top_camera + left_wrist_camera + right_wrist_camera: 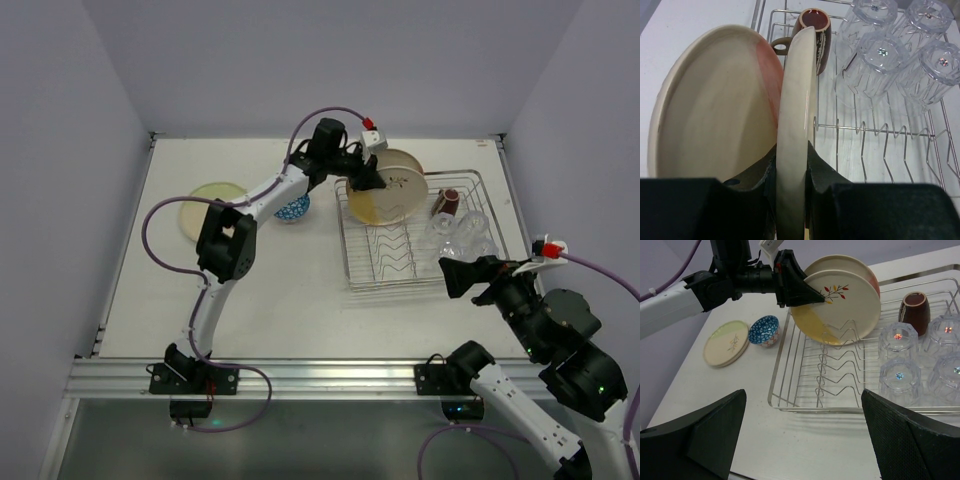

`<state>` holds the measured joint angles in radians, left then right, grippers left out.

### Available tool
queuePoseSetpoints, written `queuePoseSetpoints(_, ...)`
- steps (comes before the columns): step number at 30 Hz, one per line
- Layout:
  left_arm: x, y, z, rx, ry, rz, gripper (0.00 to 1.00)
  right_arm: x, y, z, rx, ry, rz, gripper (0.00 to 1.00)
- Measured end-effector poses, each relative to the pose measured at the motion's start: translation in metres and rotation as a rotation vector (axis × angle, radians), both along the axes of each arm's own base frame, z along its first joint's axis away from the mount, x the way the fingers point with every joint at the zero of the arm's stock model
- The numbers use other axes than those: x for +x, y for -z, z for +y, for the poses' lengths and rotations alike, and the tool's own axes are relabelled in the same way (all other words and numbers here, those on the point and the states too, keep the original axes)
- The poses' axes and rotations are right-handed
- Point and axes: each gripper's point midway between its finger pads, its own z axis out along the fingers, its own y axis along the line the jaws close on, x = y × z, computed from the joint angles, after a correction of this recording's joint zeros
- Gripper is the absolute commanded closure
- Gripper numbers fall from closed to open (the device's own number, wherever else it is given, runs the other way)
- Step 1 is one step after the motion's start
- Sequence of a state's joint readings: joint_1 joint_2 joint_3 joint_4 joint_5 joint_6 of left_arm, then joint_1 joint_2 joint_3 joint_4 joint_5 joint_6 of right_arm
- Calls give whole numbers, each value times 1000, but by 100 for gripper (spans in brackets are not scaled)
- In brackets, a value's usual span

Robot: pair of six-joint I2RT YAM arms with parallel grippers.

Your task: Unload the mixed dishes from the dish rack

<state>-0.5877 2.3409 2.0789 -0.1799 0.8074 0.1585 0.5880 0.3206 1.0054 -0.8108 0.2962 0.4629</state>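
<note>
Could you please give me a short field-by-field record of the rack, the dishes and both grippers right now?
Left gripper: shut on the rim of the upright cream round plate with a yellow patch and red sprig
In silver wire dish rack: the held plate, part-pink cream plate behind it, dark brown mug, four clear glass tumblers
On table left of rack: small blue-patterned bowl, cream-and-green round plate
Right gripper: open, empty, by the rack's near right corner

Where things sat
Plates, mug and tumblers were in the dish rack; a bowl lay left of it.
</note>
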Motion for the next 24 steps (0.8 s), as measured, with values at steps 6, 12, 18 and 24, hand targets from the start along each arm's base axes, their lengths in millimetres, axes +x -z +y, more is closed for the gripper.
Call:
queuePoseSetpoints(6,1,-4,0,3,15,-62,100,0,1,0,-2,0,3,1)
queuePoseSetpoints(12,-1,-12,3,10,3,-98,100,0,1,0,-2,-1,3,1)
queuePoseSetpoints(18,-2,-25,4,-1,3,-125,100,0,1,0,-1,-1,2,1)
queuePoseSetpoints(24,-4,-36,5,-14,3,-133,100,0,1,1,-1,-2,3,1)
